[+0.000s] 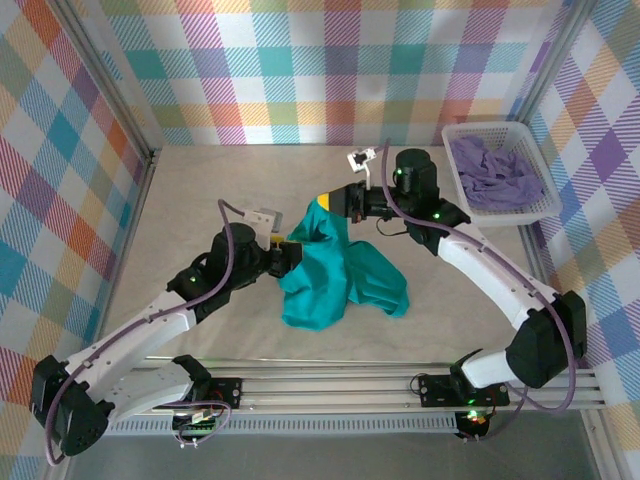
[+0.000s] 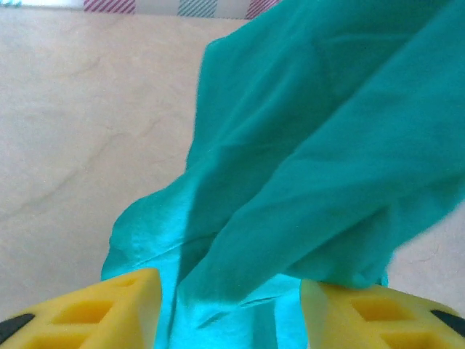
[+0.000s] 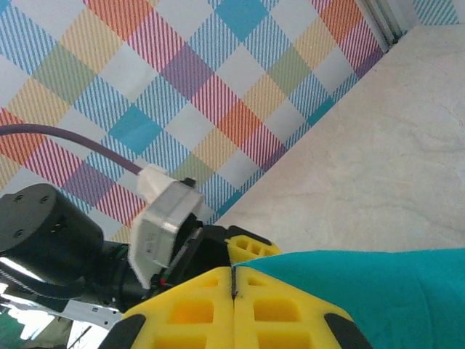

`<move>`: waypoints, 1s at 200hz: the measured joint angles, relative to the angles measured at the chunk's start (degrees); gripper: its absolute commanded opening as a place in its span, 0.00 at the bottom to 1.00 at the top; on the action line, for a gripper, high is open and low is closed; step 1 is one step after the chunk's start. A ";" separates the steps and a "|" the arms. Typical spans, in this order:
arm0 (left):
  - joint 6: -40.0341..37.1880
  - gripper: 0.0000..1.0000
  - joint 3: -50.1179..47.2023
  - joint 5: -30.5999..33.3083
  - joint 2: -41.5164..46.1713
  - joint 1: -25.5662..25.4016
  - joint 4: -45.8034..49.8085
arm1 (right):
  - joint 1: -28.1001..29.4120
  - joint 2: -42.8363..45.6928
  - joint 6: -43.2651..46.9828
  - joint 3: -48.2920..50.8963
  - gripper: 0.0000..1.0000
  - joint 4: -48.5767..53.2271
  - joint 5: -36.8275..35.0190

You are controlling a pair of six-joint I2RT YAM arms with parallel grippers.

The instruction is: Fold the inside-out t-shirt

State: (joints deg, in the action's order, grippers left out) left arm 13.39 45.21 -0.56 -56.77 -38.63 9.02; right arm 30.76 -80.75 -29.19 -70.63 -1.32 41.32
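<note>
The teal t-shirt (image 1: 345, 285) lies bunched near the middle of the table (image 1: 200, 190), one end drawn up off the surface. The right claw (image 3: 232, 291) is pressed closed on that raised end, cloth trailing out beside its yellow fingers. The left claw (image 2: 229, 320) stands partly wide at the shirt's left side, with loose fabric running between its separated fingers (image 2: 109, 313). A white basket (image 1: 480, 126) holding a lavender garment (image 1: 495, 170) sits in the far right corner.

I watched from above and behind; both wrist cameras sat close, all three sharing the t-shirt (image 1: 335, 285).
</note>
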 measured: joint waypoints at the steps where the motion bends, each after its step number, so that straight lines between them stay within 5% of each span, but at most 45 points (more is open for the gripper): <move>1: -0.04 0.59 0.00 0.00 0.09 -0.02 0.00 | 0.00 -0.02 -0.02 0.00 0.00 0.02 0.00; 28: -1.55 0.70 2.40 1.11 1.75 -2.34 1.38 | 0.02 -0.57 -0.72 0.00 0.00 0.02 0.17; 57: -4.39 0.70 9.07 4.59 -1.79 -6.12 3.17 | 0.39 -1.31 -1.60 0.00 0.00 -0.09 0.42; 88: -6.54 0.34 13.88 9.33 -9.38 -6.51 3.54 | 0.72 -1.60 -1.73 0.00 0.00 -0.13 0.59; 104: -6.01 0.08 13.97 9.88 -12.17 -5.86 3.61 | 0.79 -1.51 -1.62 0.00 0.00 0.15 0.26; 121: -5.46 0.00 13.90 6.19 -13.25 -4.17 3.28 | 0.76 -1.01 -1.18 0.02 0.01 1.55 -1.29; 157: 3.02 0.00 11.69 -8.31 -11.58 3.69 -1.51 | 1.64 3.32 6.03 0.61 0.40 9.70 -13.97; 200: 11.85 0.00 8.39 -19.37 -9.46 8.09 -5.38 | 7.30 12.81 20.22 10.73 0.52 10.47 -24.90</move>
State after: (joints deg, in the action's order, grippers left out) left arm 25.23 53.60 -19.92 -66.24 -30.55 3.64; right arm 38.06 -67.94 -8.97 -59.90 9.15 16.43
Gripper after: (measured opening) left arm 0.060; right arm 0.499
